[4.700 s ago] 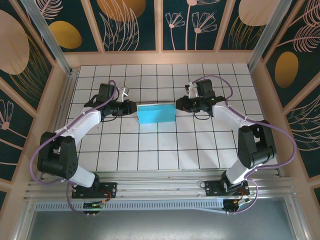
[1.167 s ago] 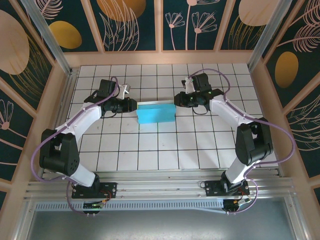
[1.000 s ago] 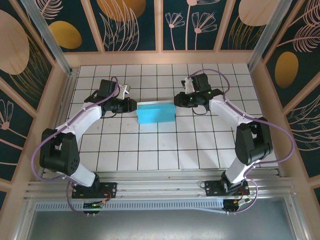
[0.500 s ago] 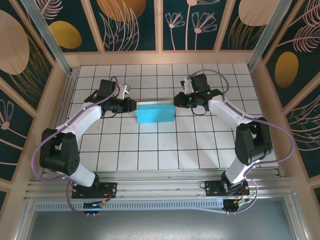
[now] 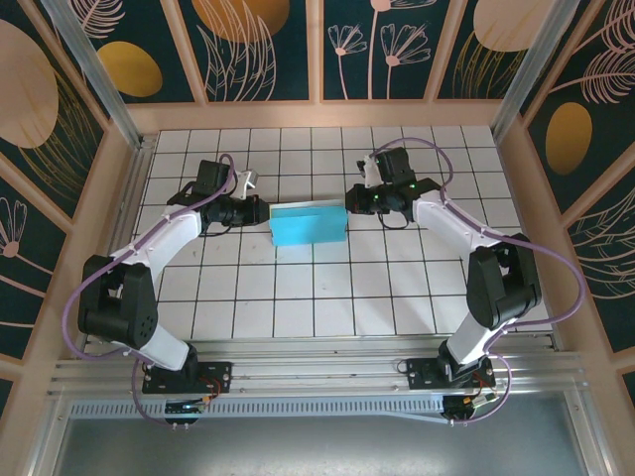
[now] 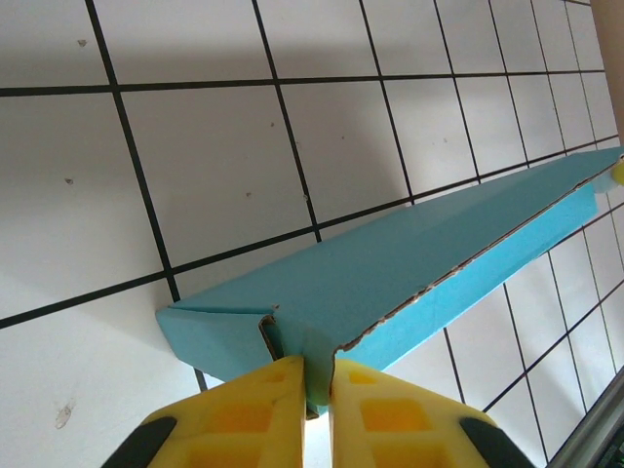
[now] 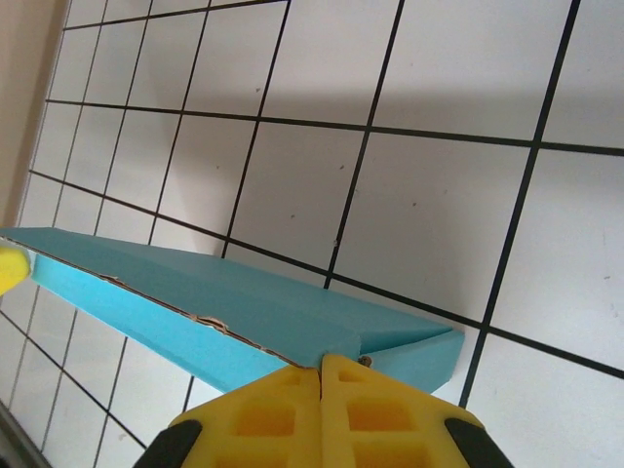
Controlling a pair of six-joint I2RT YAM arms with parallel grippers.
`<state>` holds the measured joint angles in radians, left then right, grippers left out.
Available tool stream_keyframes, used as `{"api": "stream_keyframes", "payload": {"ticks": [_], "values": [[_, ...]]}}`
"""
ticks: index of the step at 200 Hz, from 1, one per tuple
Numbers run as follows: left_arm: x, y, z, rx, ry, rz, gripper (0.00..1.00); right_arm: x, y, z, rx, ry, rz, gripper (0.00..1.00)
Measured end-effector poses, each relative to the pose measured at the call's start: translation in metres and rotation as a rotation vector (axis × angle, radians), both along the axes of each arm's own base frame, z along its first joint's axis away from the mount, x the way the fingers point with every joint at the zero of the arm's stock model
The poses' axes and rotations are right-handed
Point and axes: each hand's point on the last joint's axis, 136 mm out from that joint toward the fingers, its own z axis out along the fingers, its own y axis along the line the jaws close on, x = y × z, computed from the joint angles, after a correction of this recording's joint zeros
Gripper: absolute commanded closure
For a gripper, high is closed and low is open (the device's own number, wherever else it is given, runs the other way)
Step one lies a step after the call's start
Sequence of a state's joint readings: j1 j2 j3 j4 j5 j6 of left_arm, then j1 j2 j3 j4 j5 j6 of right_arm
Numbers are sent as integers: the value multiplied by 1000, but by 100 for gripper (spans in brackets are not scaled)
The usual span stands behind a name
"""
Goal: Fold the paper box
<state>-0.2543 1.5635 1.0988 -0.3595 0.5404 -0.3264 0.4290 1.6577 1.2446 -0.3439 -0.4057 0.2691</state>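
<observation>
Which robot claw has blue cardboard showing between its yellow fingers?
The left gripper: a strip of the paper box sits between its fingers. The right gripper has its fingers pressed flat together.

We see a white tiled tabletop (image 5: pixel 298 297) with black grid lines, boxed in by a light wooden rim (image 5: pixel 317 116). Around it we note dark teal wall panels (image 5: pixel 283 59) with gold ovals (image 5: pixel 129 67) and pale line-drawn flowers (image 5: pixel 347 40). Aluminium posts (image 5: pixel 92 69) slant at the far corners, and an aluminium rail (image 5: pixel 317 372) runs along the near edge. Light is even, shadows soft
</observation>
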Motion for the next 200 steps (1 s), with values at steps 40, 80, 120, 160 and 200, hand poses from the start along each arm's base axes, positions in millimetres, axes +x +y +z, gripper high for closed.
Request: {"api": "stream_keyframes", "payload": {"ticks": [40,80,120,160,200], "values": [[-1,0,0,0,-4,1,88,1,0,-1,-48,-36,-1,94],[-2,1,-1,-1,-9,1,88,1,0,-2,-80,-60,4,94],[-6,1,-3,-7,-21,-1,87,-3,0,-4,-101,-73,10,95],[-8,1,-3,-22,-29,8,86,-6,0,-5,-100,-84,11,95],[-9,0,-1,-34,-18,19,79,-6,0,-5,-95,-87,6,95]]}}
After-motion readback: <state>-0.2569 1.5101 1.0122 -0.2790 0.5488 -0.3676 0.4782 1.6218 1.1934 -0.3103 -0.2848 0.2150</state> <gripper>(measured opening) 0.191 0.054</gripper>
